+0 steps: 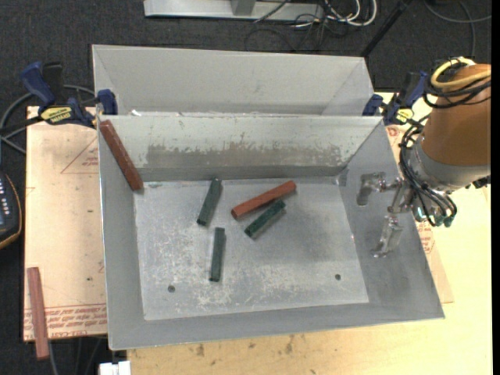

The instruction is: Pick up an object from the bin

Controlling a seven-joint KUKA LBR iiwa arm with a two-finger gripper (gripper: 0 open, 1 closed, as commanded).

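Inside the grey bin (312,276) lie three green bars (209,202), two red bars (263,199); claw (380,223) state unclear.

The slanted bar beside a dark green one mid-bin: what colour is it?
The bar is reddish brown, plain in the camera view.

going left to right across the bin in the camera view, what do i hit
long reddish-brown bar leaning at far left → dark green bar nearest the front → red-brown bar mid-bin → pincer
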